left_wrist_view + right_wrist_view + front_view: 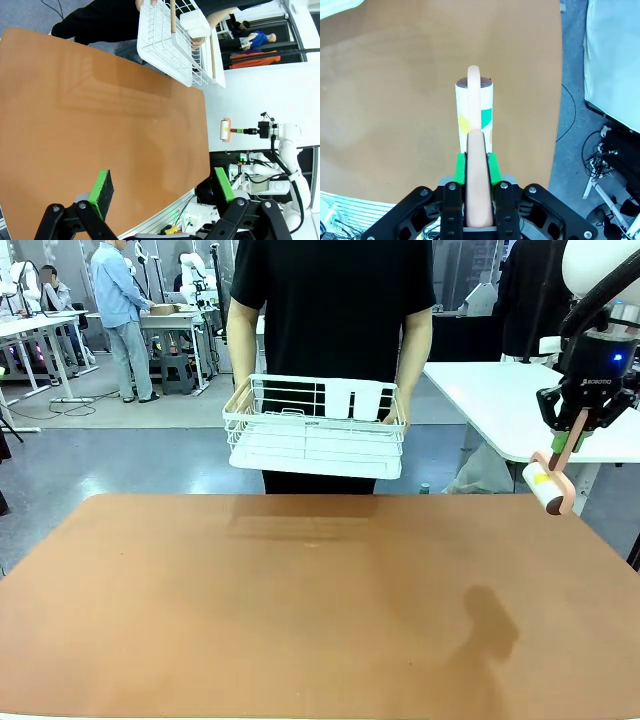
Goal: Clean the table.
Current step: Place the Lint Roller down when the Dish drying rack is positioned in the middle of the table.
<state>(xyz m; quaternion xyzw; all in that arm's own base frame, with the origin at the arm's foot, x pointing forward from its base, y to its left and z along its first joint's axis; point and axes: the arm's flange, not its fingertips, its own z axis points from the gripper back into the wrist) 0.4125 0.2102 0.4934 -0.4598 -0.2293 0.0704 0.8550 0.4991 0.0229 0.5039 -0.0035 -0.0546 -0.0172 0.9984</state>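
Note:
The table (300, 610) has a bare terracotta top and spans the front view; it also shows in the left wrist view (75, 125) and under the roller in the right wrist view (385, 100). My right gripper (577, 436) hangs above the table's right side, shut on the pink handle of a lint roller (548, 485). Seen from the right wrist, the roller (474, 112) points away from my green pads (460, 167), well above the tabletop. My left gripper (165, 187) is open over the table's near edge, nothing between its fingers (102, 187).
A person in black stands at the far side holding a white wire rack (315, 430) above the far edge; the rack (175, 40) also appears from the left wrist. A white-topped desk (510, 400) stands at the right behind my right arm.

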